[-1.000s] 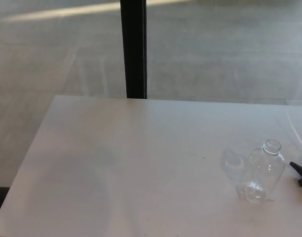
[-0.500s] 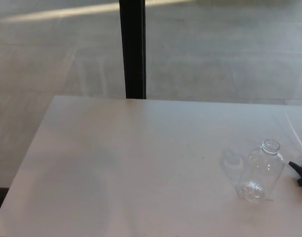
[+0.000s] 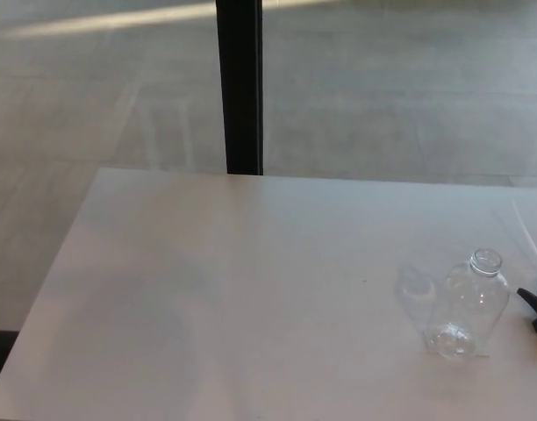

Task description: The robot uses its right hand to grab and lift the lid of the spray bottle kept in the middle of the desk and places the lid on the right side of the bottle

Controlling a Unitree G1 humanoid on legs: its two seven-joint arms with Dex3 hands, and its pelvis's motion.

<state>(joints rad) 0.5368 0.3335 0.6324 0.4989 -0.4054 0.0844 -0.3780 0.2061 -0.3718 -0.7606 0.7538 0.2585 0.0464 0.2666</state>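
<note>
A clear plastic spray bottle stands on the white desk toward the right, its neck open and bare. Just right of it a black spray lid lies on the desk, cut off by the picture's right edge. Neither of my hands shows in the head view.
A faint light patch cast through the bottle falls on the desk to its left. Behind the desk's far edge a black vertical post stands before a glass wall. The desk's left edge runs diagonally at the lower left.
The whole picture has shifted by a few pixels, so the camera moved slightly. The bottle and the black lid keep their places on the desk.
</note>
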